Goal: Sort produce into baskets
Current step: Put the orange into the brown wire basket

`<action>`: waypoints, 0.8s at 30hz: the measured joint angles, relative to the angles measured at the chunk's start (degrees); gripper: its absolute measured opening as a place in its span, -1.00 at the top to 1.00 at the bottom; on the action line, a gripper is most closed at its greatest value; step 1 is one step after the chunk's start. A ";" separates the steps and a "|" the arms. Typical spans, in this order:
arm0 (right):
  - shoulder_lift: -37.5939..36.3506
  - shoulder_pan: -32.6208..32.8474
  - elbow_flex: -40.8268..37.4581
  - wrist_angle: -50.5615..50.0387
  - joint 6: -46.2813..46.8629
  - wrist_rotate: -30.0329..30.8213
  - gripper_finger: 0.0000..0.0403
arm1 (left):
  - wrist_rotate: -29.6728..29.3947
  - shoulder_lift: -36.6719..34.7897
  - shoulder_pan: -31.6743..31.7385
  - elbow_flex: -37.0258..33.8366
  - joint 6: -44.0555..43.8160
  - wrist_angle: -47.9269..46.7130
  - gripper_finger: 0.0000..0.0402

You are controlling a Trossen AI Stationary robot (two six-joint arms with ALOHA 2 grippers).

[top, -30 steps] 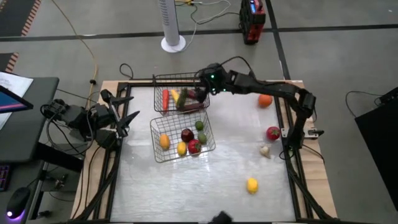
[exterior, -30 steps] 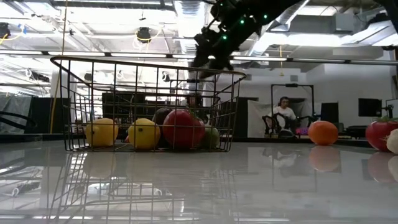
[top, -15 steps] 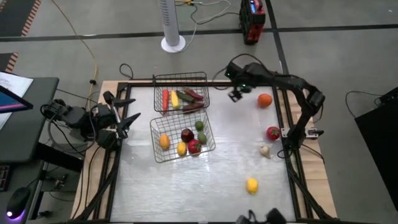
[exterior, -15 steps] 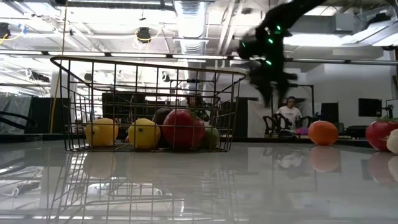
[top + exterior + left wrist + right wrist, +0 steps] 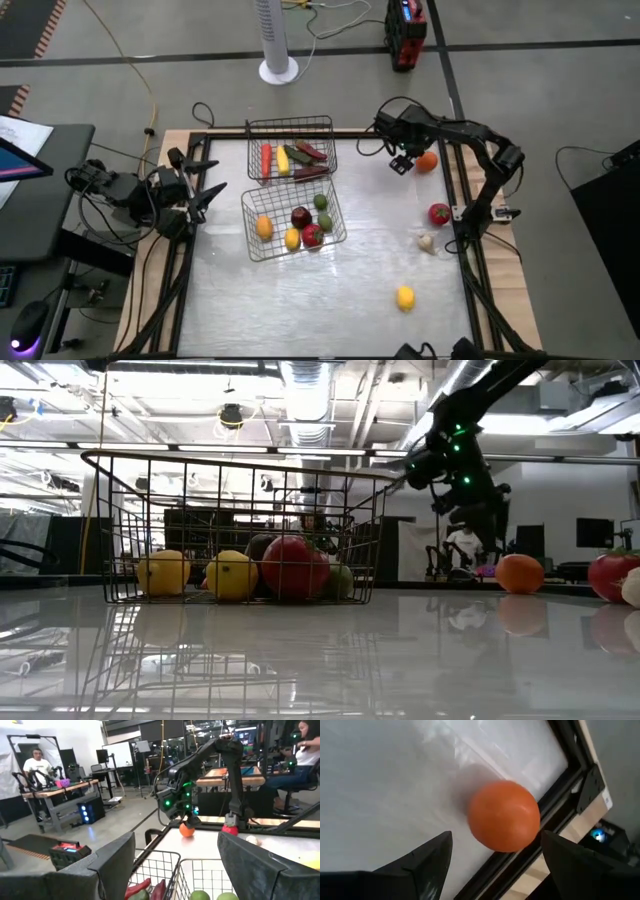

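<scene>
Right tool (image 5: 402,163) spread wide, empty | smooth round orange (image 5: 503,816) beneath | glossy tabletop (image 5: 380,785)

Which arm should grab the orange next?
Right. The right gripper hangs open beside the orange, which sits near the middle of its wrist view. The left gripper waits at the table's far left edge.

A grey floor (image 5: 560,90) surrounds the desk (image 5: 330,290). A white tower fan (image 5: 277,40) and a red box (image 5: 406,32) stand beyond it. Ceiling lights (image 5: 305,380) shine over workbenches (image 5: 65,787), where people sit.
</scene>
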 joint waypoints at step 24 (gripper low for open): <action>0.02 -4.54 -5.34 4.73 -5.47 3.14 -0.94 | -0.11 0.00 0.00 0.00 -0.12 -0.32 -0.36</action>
